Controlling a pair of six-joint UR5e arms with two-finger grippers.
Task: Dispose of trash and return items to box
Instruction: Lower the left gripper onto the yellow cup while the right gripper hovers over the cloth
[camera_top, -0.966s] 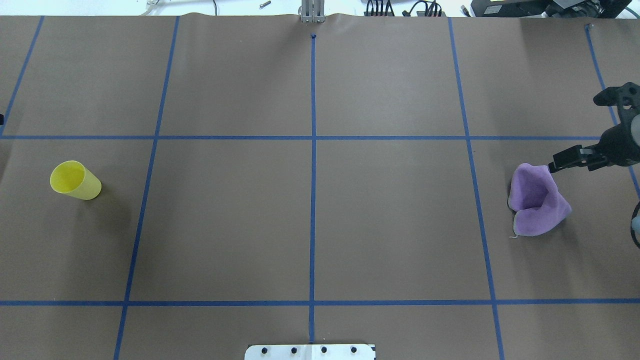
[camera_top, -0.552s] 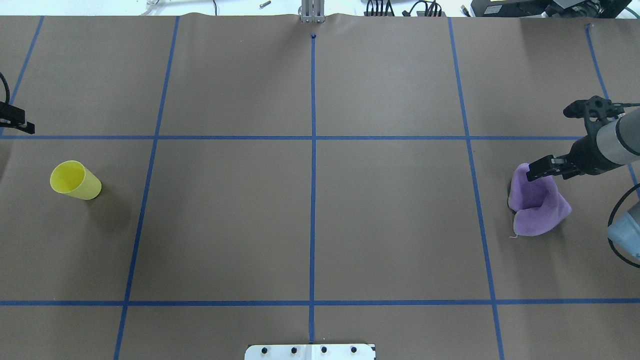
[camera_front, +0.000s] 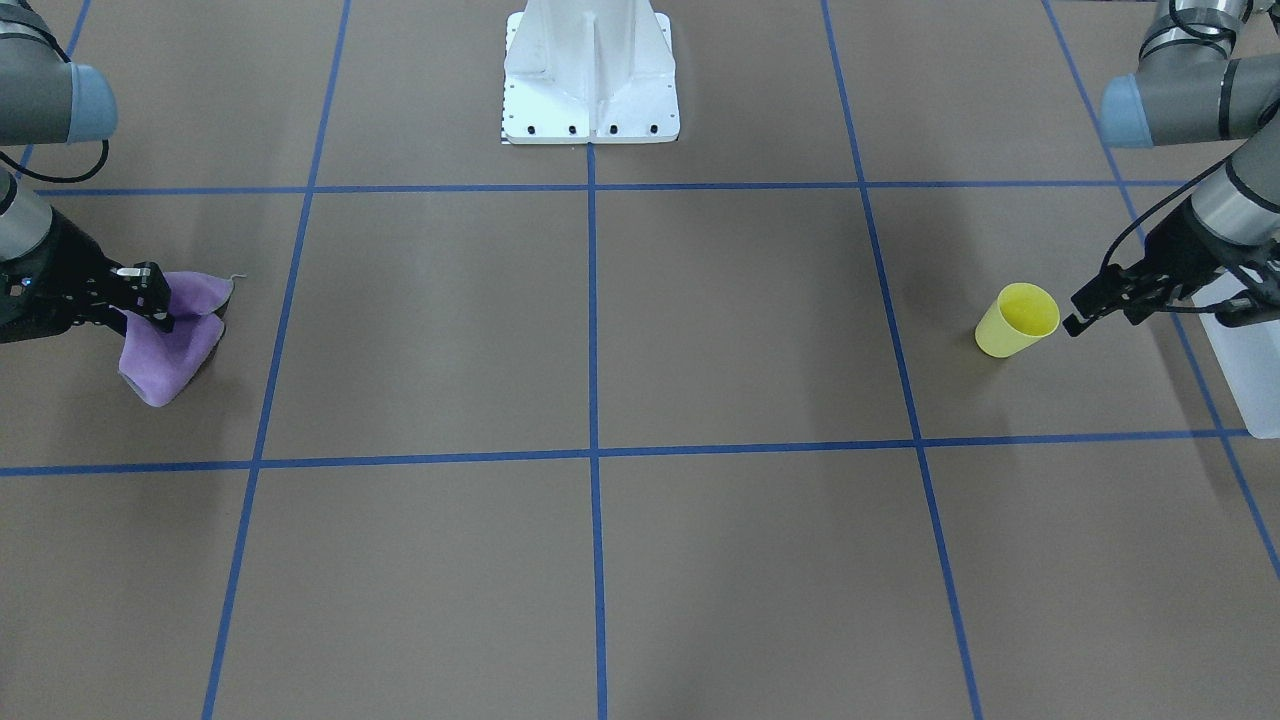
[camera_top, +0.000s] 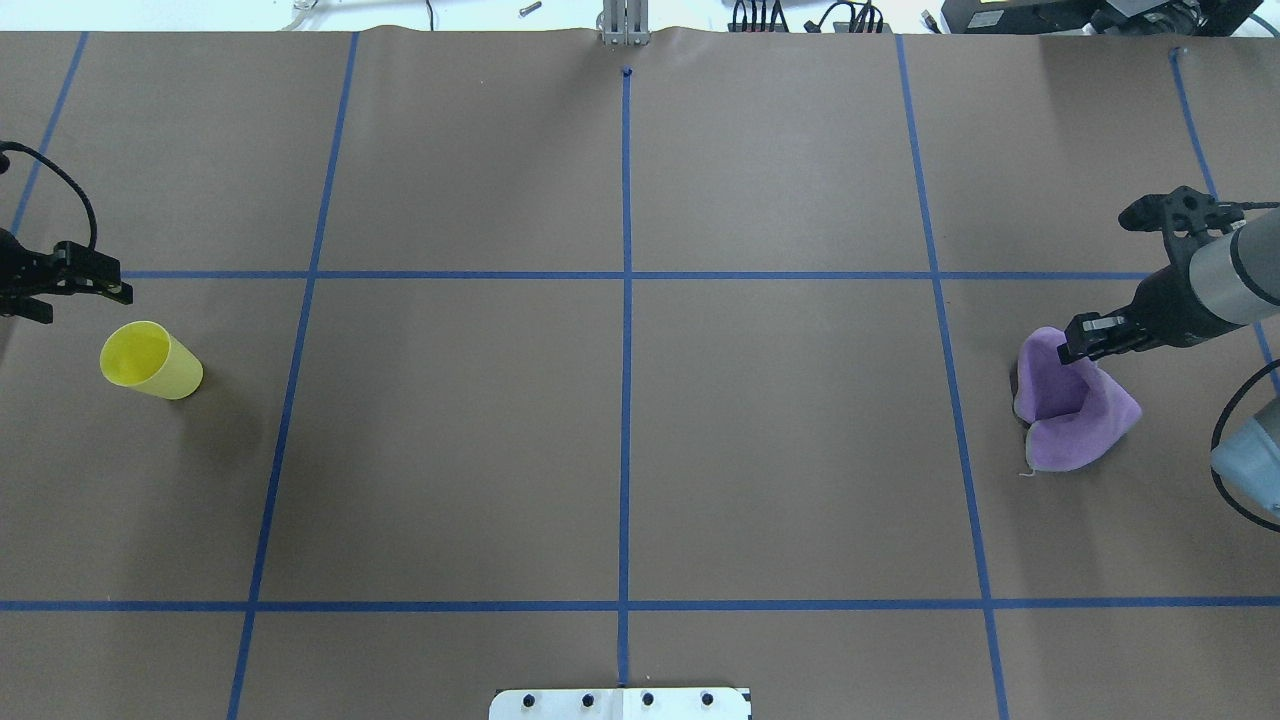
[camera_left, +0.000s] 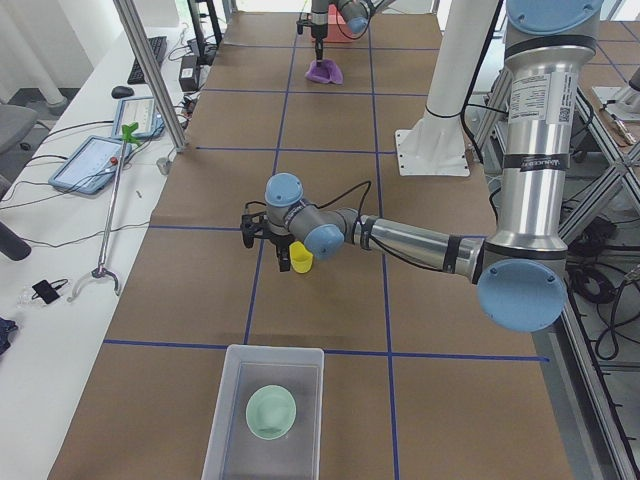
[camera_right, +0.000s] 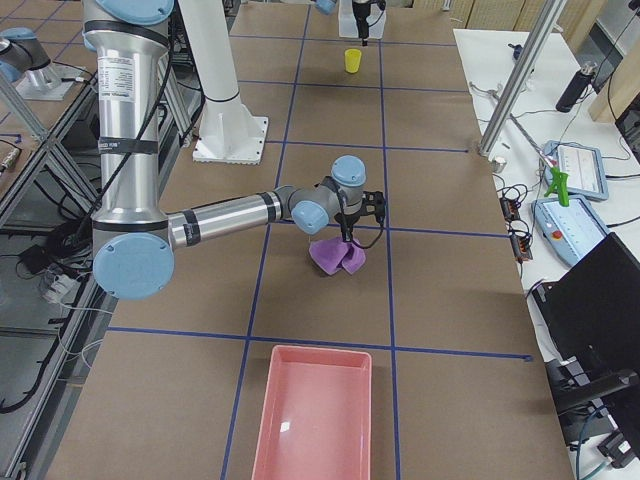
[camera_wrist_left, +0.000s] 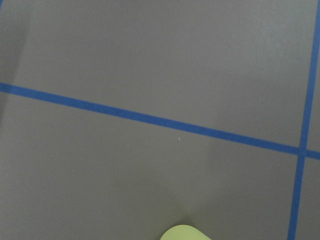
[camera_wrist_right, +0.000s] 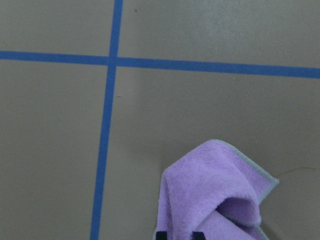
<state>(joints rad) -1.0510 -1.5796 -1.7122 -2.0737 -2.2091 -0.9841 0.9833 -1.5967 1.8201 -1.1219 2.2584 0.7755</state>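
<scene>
A pale mint-green bowl (camera_left: 271, 412) lies inside the translucent box (camera_left: 232, 400) at the table's left end; the box's edge also shows in the front view (camera_front: 1250, 370). A yellow cup (camera_top: 150, 362) stands on the left. My left gripper (camera_top: 120, 292) hovers just beyond the cup, apart from it, and looks open and empty. A crumpled purple cloth (camera_top: 1075, 420) lies on the right. My right gripper (camera_top: 1072, 348) is down on the cloth's upper fold. In the right wrist view its fingertips (camera_wrist_right: 160, 234) stand close together with cloth (camera_wrist_right: 210, 190) between them.
A pink tray (camera_right: 315, 420) lies at the table's right end. The white robot base (camera_front: 590, 80) stands at the middle of the near edge. Blue tape lines cross the brown table cover. The cup's rim (camera_wrist_left: 182, 233) shows at the bottom of the left wrist view.
My left gripper has come into view from the left edge and moved toward the cup. My right gripper has moved left and down onto the cloth's top, and the cloth has shifted slightly.
</scene>
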